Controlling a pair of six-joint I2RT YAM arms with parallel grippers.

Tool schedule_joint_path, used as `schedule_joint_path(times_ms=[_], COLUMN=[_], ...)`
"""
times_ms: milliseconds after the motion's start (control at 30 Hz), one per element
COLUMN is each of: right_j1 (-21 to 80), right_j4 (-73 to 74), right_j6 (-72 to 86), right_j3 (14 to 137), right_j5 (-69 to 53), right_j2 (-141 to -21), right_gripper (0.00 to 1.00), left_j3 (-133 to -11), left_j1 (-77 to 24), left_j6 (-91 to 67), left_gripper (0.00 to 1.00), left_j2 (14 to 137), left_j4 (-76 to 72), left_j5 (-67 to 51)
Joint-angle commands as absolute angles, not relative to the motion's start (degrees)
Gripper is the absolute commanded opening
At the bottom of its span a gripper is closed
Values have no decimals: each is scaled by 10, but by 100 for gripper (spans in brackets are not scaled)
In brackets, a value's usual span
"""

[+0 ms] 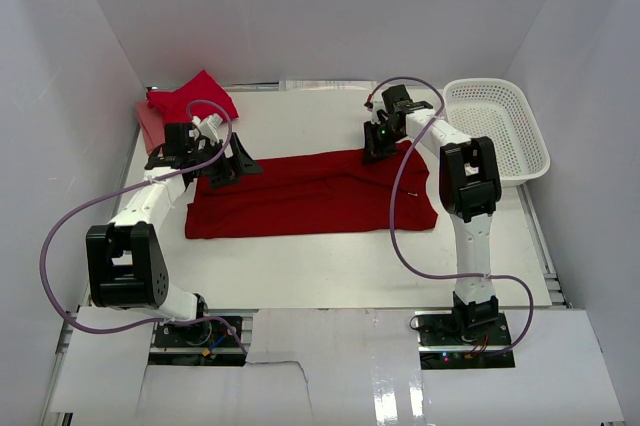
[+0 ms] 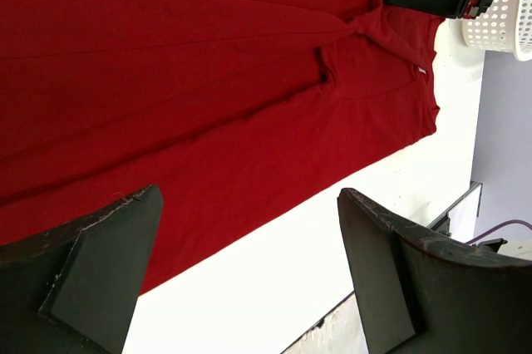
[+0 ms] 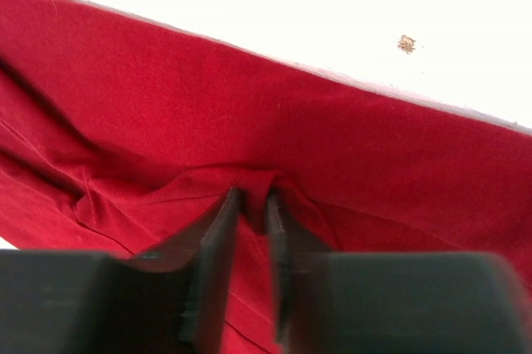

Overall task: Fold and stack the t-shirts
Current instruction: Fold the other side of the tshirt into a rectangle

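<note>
A deep red spread t-shirt (image 1: 310, 201) lies flat across the middle of the bench (image 1: 330, 271), its long side running left to right. The folded t-shirts (image 1: 195, 96) sit in the far left corner, with paler pink cloth showing under the red. A white basket (image 1: 500, 121) stands at the far right edge.

The right claw (image 3: 253, 208) is down on the shirt's far edge, toward its right end. Its jaws are drawn nearly together, with a small ridge of cloth pinched between them. The left claw (image 2: 249, 263) stands wide open over the shirt's left end and holds nothing. Its tips do not touch the cloth.

The step in hand looks like the right claw alone straightening the shirt. To do it well, the left claw should stay clear of the cloth while the right claw works. The right claw should draw the cloth gently until it lies smooth, then let go. The right pinch looks shallow, so a quick or uneven lift could pull the cloth free.
</note>
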State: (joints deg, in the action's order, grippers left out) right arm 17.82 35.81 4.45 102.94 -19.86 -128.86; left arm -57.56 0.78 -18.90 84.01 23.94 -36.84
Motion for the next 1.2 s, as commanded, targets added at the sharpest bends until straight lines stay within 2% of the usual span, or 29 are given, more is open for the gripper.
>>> schedule_joint_path(times_ms=[0,33,67,433,767,1000,1067,1100,1167], right_j1=[183,183,184,203,261,299,307,314,319], right_j4=[356,354,352,326,256,201,199,203,207], right_j6=[40,41,41,44,73,118,127,135,141], right_j3=[1034,1032,1030,976,797,628,605,589,577], right_j5=[-197,-196,-196,-212,-208,-177,-171,-160,-148], right_j2=[-1283,-1281,-1276,-1207,-1068,-987,-976,-969,-960], right_gripper=[18,11,10,11,14,14,22,41,49], left_j3=[-571,-570,-571,-568,-566,-565,-565,-565,-567], left_j1=[10,10,10,-9,-22,-33,-36,-38,-41], left_j6=[-180,-180,-180,-180,-179,-178,-178,-178,-177], left_gripper=[98,98,98,98,98,98,98,98,98], left_j2=[822,822,822,822,818,810,812,815,819], left_j4=[229,229,229,229,229,230,231,231,233], left_j5=[-377,-376,-376,-376,-376,-368,-365,-365,-366])
